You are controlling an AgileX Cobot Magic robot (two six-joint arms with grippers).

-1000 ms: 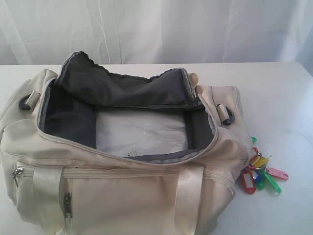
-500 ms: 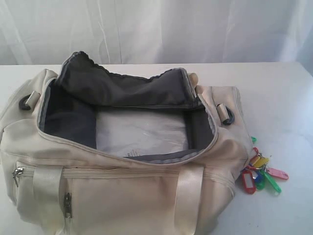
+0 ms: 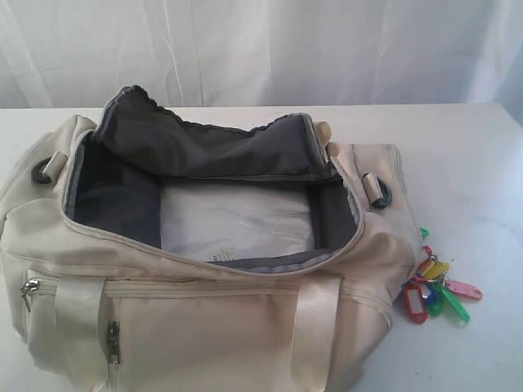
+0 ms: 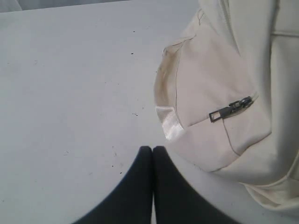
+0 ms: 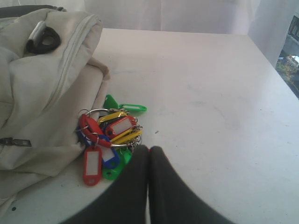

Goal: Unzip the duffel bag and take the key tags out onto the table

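The cream-white duffel bag (image 3: 204,318) lies on the table (image 3: 474,163) with its top unzipped, showing dark grey lining and a pale floor panel (image 3: 237,216). The key tags (image 3: 437,290) lie on the table against the bag's right end, outside it. In the right wrist view my right gripper (image 5: 149,148) is shut with nothing in it, hanging just beside the key tags (image 5: 110,140) and the bag's end (image 5: 37,93). My left gripper (image 4: 152,148) is shut and empty over bare table, close to the bag's other end (image 4: 219,93). Neither gripper shows in the exterior view.
A dark zipper pull (image 4: 230,108) sits on the bag's end pocket near the left gripper. A dark metal ring (image 5: 43,41) is on the bag's right end. White curtains (image 3: 261,49) hang behind the table. The table edge (image 5: 280,79) runs to the right of the tags.
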